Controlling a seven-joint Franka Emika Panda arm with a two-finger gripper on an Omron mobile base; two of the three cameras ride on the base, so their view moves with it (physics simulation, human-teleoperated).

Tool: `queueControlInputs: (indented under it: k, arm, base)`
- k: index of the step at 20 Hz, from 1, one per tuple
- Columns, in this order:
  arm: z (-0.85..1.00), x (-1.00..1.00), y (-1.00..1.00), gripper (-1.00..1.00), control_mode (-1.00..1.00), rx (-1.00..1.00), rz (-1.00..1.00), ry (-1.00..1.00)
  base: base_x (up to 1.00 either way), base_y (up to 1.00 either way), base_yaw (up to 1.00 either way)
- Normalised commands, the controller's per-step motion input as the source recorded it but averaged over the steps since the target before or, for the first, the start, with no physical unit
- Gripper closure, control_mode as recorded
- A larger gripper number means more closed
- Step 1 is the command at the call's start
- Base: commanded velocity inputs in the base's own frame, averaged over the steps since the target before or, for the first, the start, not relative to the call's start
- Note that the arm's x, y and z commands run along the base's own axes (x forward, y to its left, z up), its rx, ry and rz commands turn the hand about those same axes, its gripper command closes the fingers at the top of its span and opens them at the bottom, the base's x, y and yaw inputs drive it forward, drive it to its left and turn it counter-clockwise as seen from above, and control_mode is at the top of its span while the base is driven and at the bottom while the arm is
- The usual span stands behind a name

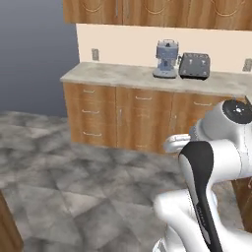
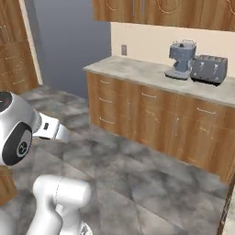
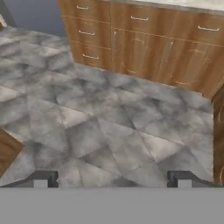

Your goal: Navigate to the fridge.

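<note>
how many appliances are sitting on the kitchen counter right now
2: a blue-grey coffee machine on the counter, and a dark toaster right beside it, nearer the wall outlet. Others may sit beyond view.

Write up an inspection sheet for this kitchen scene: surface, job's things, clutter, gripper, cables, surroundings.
Surface: grey marbled tile floor in front of the base; pale stone counter on wooden base cabinets.
Job's things: fridge: nothing seen.
Clutter: blue-grey coffee machine and dark toaster side by side on the counter.
Gripper: fingers spread wide, holding nothing, above the bare floor.
Cables: nothing seen; wall outlet above the counter, nothing plugged in.
Surroundings: wooden upper cabinets, cream backsplash, blue-grey wall to the left, tall wooden cabinet at far left.
</note>
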Motion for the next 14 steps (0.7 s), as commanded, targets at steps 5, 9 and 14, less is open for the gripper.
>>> queueControlInputs:
  k: [5, 9, 14]
  arm:
    - [0.00, 0.00, 0.00, -1.00, 1.00, 0.00, 0.00, 0.00]
    - [0.00, 0.00, 0.00, -1.00, 1.00, 0.00, 0.00, 0.00]
    - [0.00, 0.00, 0.00, -1.00, 1.00, 0.00, 0.00, 0.00]
  base:
    - [0.00, -0.02, 1.00]
    - [0.22, -0.23, 0.91]
    - [0.77, -0.88, 0.58]
